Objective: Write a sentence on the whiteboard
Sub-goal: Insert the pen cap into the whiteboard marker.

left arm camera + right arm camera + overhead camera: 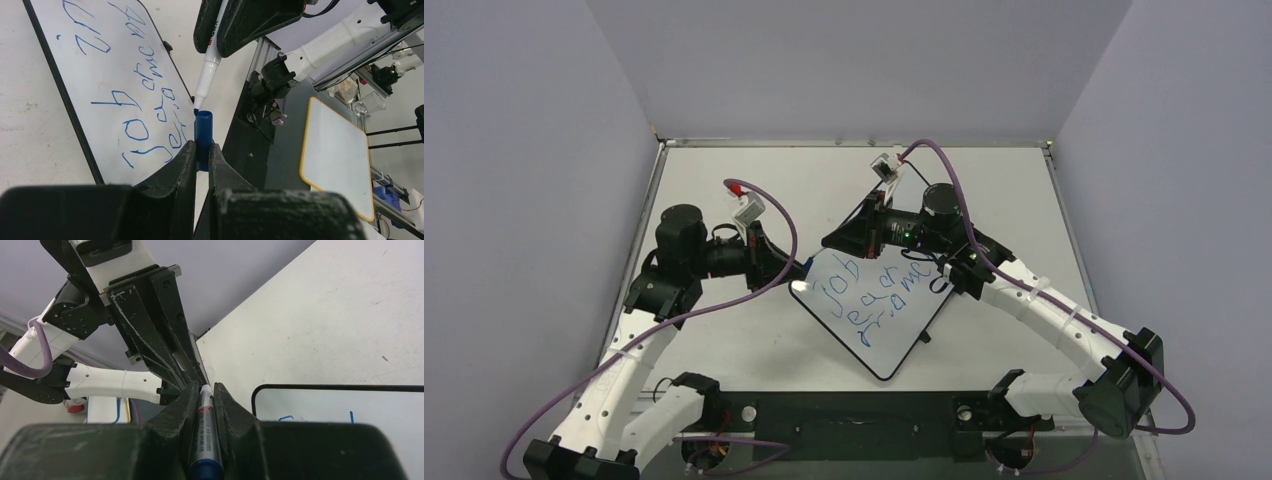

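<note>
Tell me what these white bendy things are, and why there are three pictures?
It's a robot: a left arm and a right arm bolted to a table. One picture looks down from above; the other two come from little cameras on each wrist. On the table lies a whiteboard with a blue sentence already written on it. The right fingers pinch a marker, and the left fingers pinch its blue cap. The marker's tip sits just at the cap's opening.
</note>
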You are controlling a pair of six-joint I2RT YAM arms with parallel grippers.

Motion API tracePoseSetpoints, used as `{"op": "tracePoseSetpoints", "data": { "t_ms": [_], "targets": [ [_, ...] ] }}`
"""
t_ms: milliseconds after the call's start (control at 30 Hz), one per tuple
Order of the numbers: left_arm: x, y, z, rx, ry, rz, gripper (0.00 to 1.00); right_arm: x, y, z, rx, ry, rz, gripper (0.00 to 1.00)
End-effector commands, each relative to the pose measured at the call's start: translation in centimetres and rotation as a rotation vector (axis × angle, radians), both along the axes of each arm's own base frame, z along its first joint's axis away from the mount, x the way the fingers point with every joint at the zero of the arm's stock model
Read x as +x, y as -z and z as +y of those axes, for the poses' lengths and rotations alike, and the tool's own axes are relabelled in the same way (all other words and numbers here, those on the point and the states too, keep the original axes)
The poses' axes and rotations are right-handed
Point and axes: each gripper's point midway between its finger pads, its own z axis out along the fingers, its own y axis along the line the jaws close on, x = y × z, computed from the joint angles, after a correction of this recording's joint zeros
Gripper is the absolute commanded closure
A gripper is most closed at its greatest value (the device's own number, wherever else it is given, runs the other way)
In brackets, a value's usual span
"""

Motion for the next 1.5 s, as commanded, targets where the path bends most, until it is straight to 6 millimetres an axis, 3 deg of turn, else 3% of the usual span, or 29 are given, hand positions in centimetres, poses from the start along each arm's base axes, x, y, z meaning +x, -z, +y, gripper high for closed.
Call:
{"op": "tracePoseSetpoints", "data": {
  "t_ms": [0, 900, 1467],
  "targets": [
    [-0.2, -1.0, -0.2, -0.017, 0.026, -0.073, 1.0, -0.7, -2.5, 0.1, 0.047, -0.044, -0.048, 1.0],
    [-0.4, -0.8, -0.4, -0.016, 0.037, -0.065, 1.0, -1.8, -1.3, 0.5, -0.007, -0.125, -0.022, 1.0],
    [-0.7, -0.5, -0.7, -0.01, 0.061, -0.053, 1.0, -3.5, 2.3, 2.6, -0.147, -0.312, 0.072, 1.0]
  ]
}}
